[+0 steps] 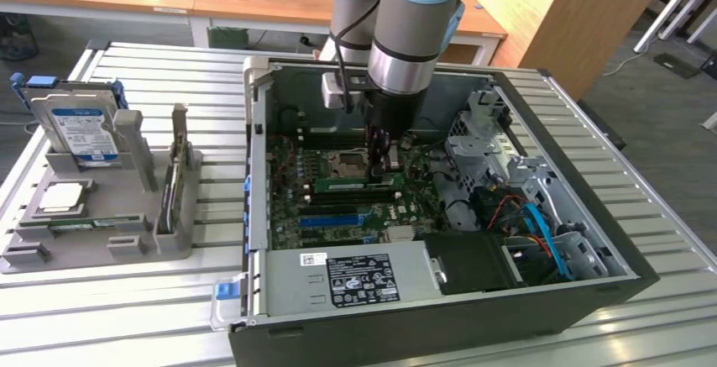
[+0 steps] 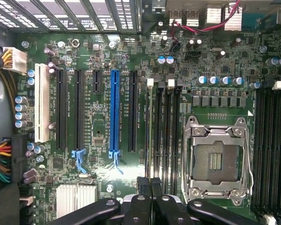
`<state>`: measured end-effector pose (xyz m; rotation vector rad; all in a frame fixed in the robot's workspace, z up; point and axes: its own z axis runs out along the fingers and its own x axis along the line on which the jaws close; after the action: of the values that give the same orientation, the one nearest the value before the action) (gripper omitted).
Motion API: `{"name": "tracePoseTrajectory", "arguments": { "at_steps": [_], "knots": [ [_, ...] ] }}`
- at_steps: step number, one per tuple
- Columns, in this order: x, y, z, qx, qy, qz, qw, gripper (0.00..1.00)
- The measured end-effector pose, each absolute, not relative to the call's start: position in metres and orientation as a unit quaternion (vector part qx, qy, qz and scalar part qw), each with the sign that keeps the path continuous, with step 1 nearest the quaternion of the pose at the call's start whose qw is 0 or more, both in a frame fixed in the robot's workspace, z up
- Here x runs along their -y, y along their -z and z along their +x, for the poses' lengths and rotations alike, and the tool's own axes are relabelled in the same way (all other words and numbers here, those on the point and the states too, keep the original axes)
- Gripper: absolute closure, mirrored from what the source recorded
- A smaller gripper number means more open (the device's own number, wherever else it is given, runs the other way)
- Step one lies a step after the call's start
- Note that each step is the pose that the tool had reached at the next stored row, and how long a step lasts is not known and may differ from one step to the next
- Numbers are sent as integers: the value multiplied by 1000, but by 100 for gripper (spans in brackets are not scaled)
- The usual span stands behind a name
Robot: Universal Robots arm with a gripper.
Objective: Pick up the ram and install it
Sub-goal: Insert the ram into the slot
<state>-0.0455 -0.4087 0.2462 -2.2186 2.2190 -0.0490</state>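
The ram (image 1: 353, 185) is a thin green stick standing on edge in a memory slot of the motherboard, inside the open computer case (image 1: 627, 258). In the wrist view the ram (image 2: 150, 131) shows edge-on as a thin line in the slot next to the white clips. My gripper (image 1: 382, 165) reaches down into the case over the end of the stick at the exterior view's right. The black fingertips (image 2: 143, 185) are shut together, with nothing visibly between them, right at that end of the ram. I cannot tell whether they touch it.
The empty processor socket (image 2: 218, 161) lies just beside the memory slots. A blue expansion slot (image 2: 114, 112) and black slots sit farther off. At the exterior view's left, a grey holder (image 1: 112, 241) carries a hard drive (image 1: 84, 128) and a silver processor chip (image 1: 64, 197). The power supply (image 1: 348, 279) fills the case's near side.
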Motion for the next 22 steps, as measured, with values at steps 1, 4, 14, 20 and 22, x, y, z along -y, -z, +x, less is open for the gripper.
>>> {"name": "tracePoseTrajectory", "arguments": {
  "at_steps": [1,4,14,20,22],
  "knots": [
    [409,-246,-46,-707,16,-707,2,88],
    [409,-246,-46,-707,16,-707,2,88],
    [409,-244,-47,-715,16,-699,2,88],
    [409,-243,-47,-717,16,-697,2,88],
    [409,-242,-47,-717,16,-697,2,88]
  ]
}}
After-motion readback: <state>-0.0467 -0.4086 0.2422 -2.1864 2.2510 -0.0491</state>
